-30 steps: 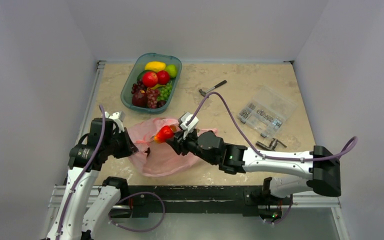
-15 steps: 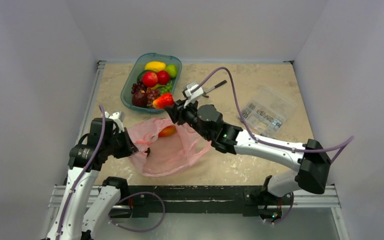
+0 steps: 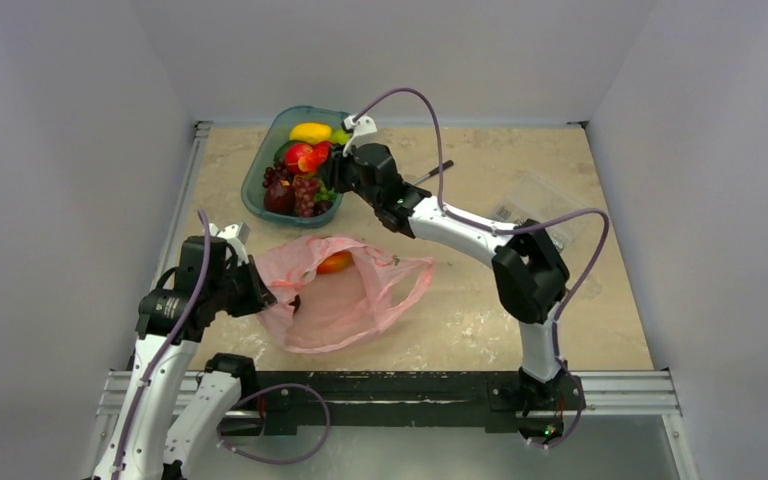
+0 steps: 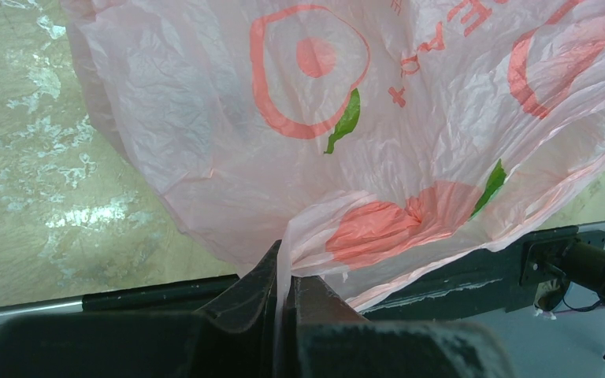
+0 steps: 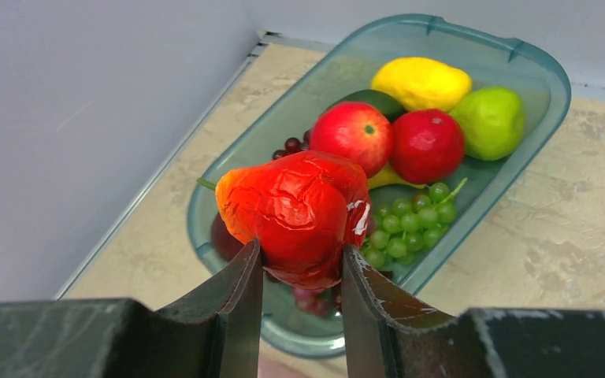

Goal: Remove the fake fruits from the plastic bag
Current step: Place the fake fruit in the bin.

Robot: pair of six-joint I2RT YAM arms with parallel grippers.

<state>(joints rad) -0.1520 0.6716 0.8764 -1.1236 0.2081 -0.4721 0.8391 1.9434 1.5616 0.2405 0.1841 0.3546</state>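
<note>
The pink plastic bag (image 3: 335, 295) lies open on the table near the front left; an orange-red fruit (image 3: 335, 262) shows inside its mouth. My left gripper (image 3: 260, 290) is shut on the bag's edge, and the bag (image 4: 347, 118) fills the left wrist view. My right gripper (image 3: 328, 160) is shut on a wrinkled red fruit (image 5: 295, 209) and holds it above the teal tray (image 5: 555, 83). That red fruit also shows in the top view (image 3: 313, 157). The tray (image 3: 257, 175) holds a yellow fruit, red apples, a green fruit and grapes.
A dark hand tool (image 3: 428, 175) lies right of the tray. A clear plastic box of small parts (image 3: 525, 200) sits at the right, partly behind my right arm. White walls close the table on three sides.
My right gripper carried the red fruit from the bag's mouth toward the far wall, to above the teal tray. The left gripper kept its hold on the bag.
</note>
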